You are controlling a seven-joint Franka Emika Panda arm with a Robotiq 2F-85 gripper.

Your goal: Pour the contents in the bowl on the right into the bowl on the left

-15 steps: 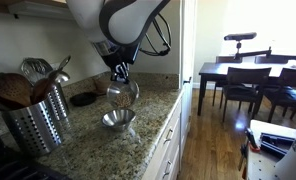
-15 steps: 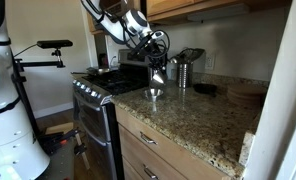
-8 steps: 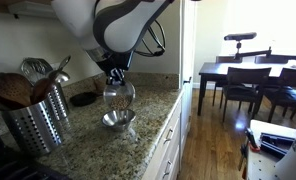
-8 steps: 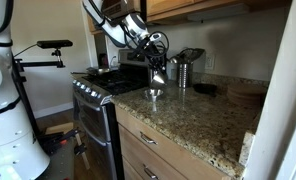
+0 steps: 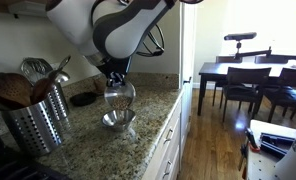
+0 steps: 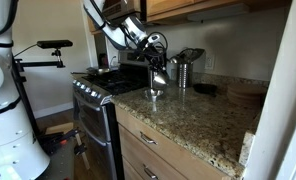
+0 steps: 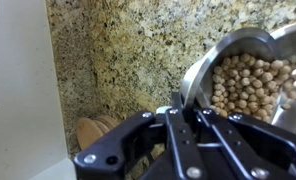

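At the centre-left of an exterior view, the claw [image 5: 115, 78] hangs from the arm above the granite surface [image 5: 83, 150], its jaws clamped tight on the rim of the held bowl [image 5: 119, 96]. That bowl is off the surface, directly above the lower bowl [image 5: 118, 120], which sits near the surface's front edge. The two look close, though I cannot tell whether they touch.

In an exterior view with a stove [image 6: 96, 92] at the left of the frame, the held bowl [image 6: 158, 77] shows just over the lower bowl [image 6: 153, 94], under the claw [image 6: 154, 64].

In the wrist view the claw [image 7: 185, 103] comes in from the bottom edge and pinches the rim at the right of the frame. The held bowl [image 7: 213, 60] is filled with small round tan pieces [image 7: 243, 85] (they look like chickpeas).

A steel holder [image 5: 36, 122] full of utensils stands on the surface at the lower left of the frame, and a dining table [image 5: 250, 72] fills the right background.
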